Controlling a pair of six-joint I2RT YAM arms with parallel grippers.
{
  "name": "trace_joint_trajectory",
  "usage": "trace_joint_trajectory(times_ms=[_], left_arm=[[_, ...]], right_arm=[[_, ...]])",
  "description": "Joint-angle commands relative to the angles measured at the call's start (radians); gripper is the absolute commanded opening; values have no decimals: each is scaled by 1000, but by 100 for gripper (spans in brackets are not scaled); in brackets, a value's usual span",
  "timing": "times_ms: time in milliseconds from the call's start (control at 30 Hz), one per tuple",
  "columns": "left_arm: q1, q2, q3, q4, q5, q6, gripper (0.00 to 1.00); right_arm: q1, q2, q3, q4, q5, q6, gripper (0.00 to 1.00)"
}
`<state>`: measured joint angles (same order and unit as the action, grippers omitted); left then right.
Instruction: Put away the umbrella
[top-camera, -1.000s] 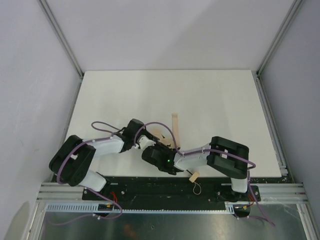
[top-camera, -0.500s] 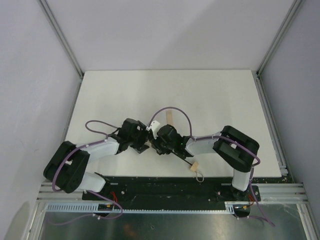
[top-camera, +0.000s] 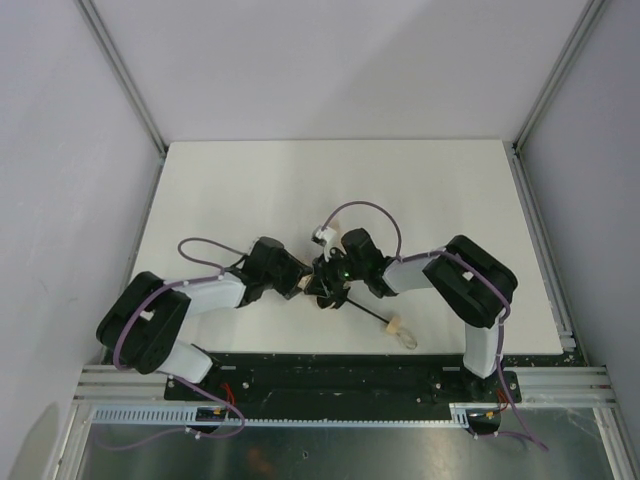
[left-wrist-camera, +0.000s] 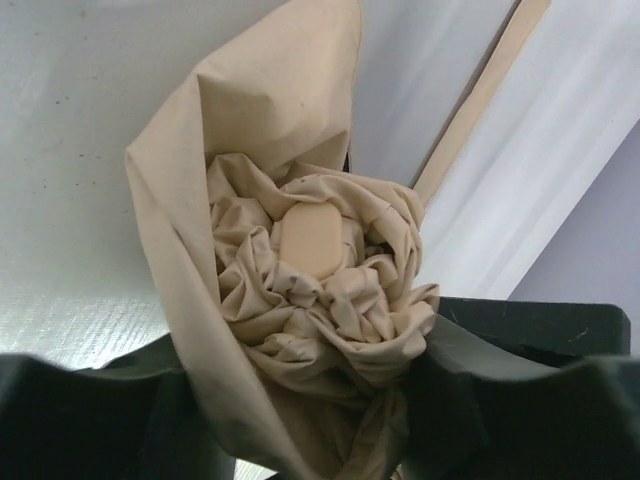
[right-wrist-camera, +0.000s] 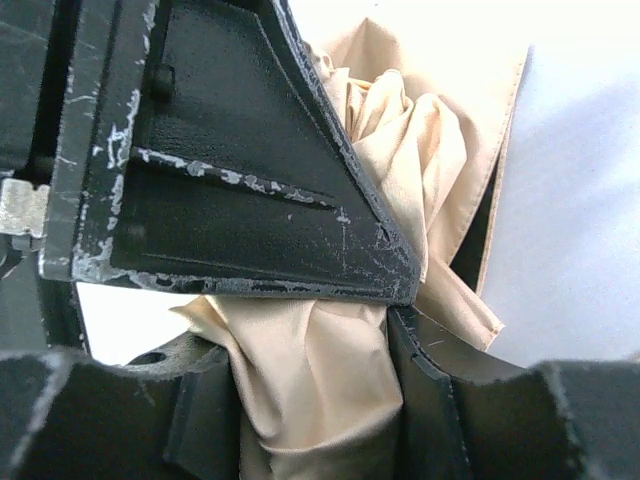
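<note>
Step in hand: bundling the canopy. The umbrella lies mid-frame in the top view, handle toward lower right. Your right gripper pinches cloth. The left gripper straddles the bundle — clamped or not, cannot tell. Next, probably: squeeze the folds evenly, then wrap the strap.

Left arm and right arm: white links, bulky black joints, looping purple cables. Black fingers, edges scratched pale.
</note>
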<state>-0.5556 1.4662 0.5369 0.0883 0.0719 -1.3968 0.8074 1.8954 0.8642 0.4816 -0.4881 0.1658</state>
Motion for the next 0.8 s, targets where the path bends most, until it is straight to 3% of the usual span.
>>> trace_joint_trajectory(times_ms=[0, 167, 200, 333, 400, 467, 600, 767], left_arm=[[-12, 51, -62, -57, -168, 84, 43], [-16, 29, -87, -9, -157, 82, 12], [-17, 23, -91, -9, -151, 78, 8], [-18, -8, -105, -20, -115, 29, 1], [-17, -17, -102, -47, -90, -6, 0], [-15, -12, -78, -109, -57, -18, 0], [-14, 12, -39, -183, -24, -29, 0], [-14, 10, -23, -225, -28, -42, 0]], right_arm=[[10, 63, -41, -51, -262, 54, 0], [7, 40, -11, -133, -236, 55, 0], [11, 29, 3, -171, -205, 51, 4], [57, -55, 50, -333, 0, 6, 40], [94, -101, 58, -395, 113, -20, 74], [144, -134, 66, -451, 237, -60, 93], [260, -144, 86, -554, 574, -127, 99], [361, -73, 118, -590, 973, -143, 85]])
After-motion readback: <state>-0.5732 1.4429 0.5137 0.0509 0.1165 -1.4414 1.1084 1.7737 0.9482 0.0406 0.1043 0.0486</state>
